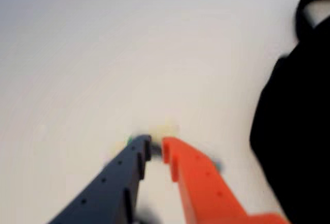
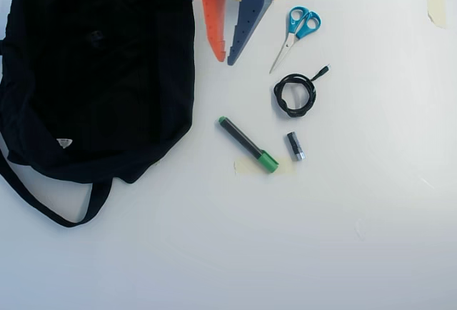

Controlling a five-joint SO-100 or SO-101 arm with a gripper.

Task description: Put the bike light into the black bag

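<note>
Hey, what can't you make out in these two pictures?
- Bike light: only faintly seen, inside the bag in the overhead view. The bag's inside is mostly black there, so little in it beyond a small greyish object and a white tag can be told.
- Arm: cut off by the overhead view's top edge; only the gripper shows.
- Wrist view: blurred; green and yellow smudges beyond the jaws are unidentifiable.
- Jaws: nearly together, but not fully shut.

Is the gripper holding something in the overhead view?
No, the gripper is empty: its orange and dark blue fingers end over the bare table, between the black bag and the scissors.
</note>
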